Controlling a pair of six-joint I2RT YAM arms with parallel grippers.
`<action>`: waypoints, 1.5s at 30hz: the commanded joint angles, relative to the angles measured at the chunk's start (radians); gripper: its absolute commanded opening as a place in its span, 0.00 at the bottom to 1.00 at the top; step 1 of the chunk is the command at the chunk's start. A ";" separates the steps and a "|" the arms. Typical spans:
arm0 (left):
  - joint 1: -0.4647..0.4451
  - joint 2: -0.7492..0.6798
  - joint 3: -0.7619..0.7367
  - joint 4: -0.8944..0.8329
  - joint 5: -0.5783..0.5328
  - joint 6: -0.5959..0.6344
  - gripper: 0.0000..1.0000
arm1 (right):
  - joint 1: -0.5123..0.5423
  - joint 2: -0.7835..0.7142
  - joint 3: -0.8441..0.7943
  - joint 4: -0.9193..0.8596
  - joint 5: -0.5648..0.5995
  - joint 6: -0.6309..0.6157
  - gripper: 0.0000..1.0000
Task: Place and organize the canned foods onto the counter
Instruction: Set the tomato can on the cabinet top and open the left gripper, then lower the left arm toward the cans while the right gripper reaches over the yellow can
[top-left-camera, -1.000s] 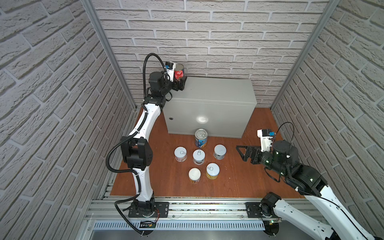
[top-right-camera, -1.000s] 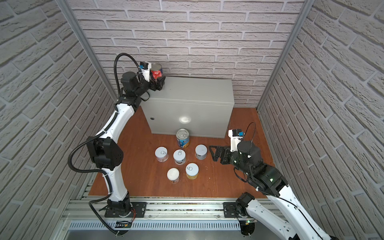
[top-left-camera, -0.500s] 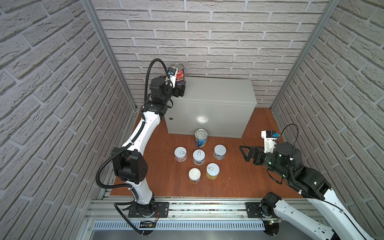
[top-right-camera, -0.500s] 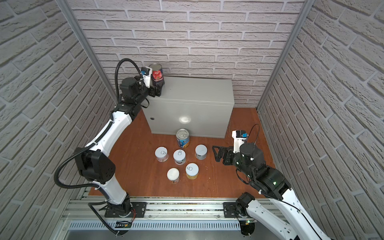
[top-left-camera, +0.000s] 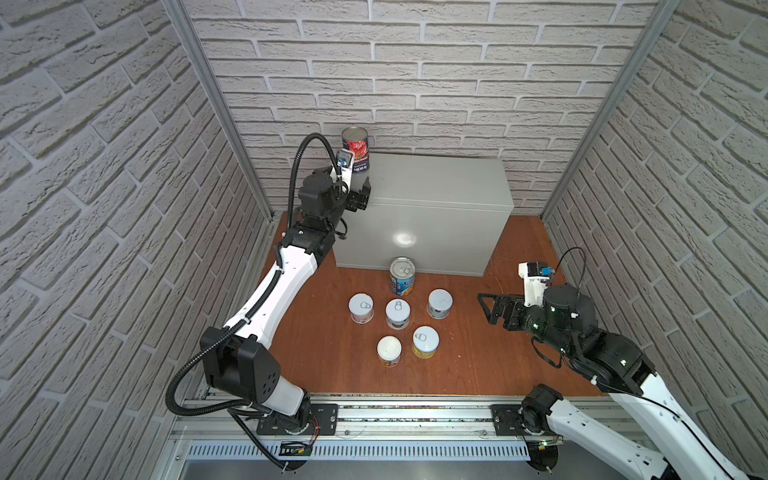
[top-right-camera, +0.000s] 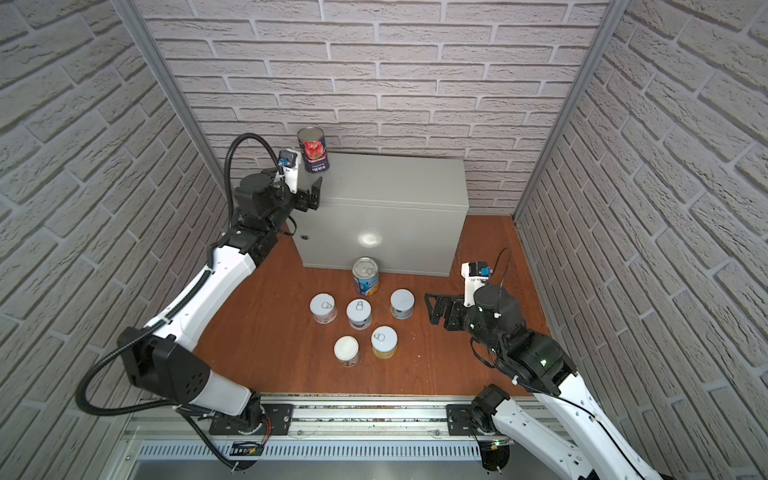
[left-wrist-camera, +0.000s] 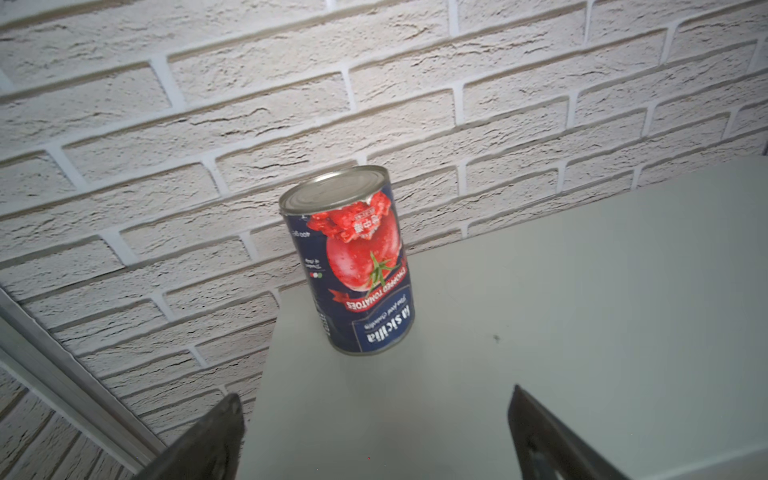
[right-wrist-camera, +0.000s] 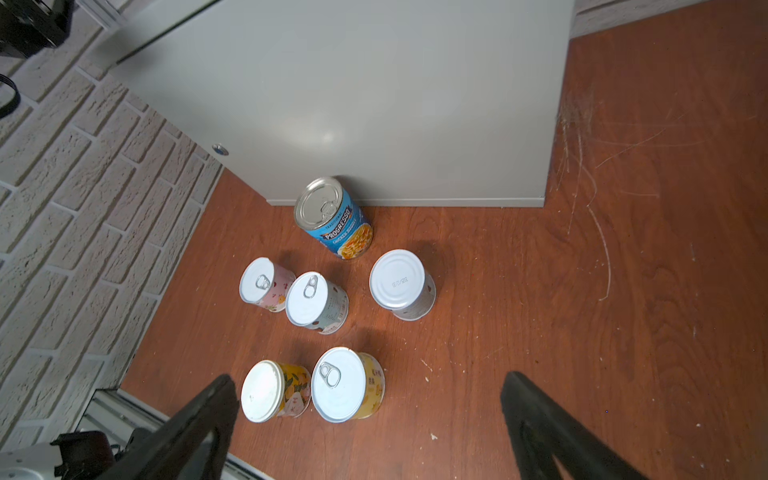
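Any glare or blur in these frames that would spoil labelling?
In both top views a glare spot sits on the front of the cabinet; the right wrist view shows it fainter; in the left wrist view the tomato can is slightly soft, label readable.

I see the tomato can (top-left-camera: 356, 147) standing upright (label upside down) at the far-left corner of the grey counter (top-left-camera: 436, 178). On the floor in front stand the blue Progresso can (top-left-camera: 402, 281), just beside the counter, then three pale short cans (top-left-camera: 361, 308) in a row, and two yellow cans (top-left-camera: 425, 341) nearer.
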 joint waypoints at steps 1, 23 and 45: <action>-0.052 -0.082 -0.051 0.018 -0.093 0.031 0.98 | 0.002 0.057 -0.015 0.053 -0.065 -0.013 1.00; -0.195 -0.567 -0.523 -0.295 -0.159 -0.223 0.98 | 0.016 0.353 -0.001 0.124 -0.229 0.001 0.97; -0.196 -0.951 -0.621 -0.647 -0.191 -0.417 0.98 | 0.267 0.582 -0.019 0.126 -0.031 0.048 0.93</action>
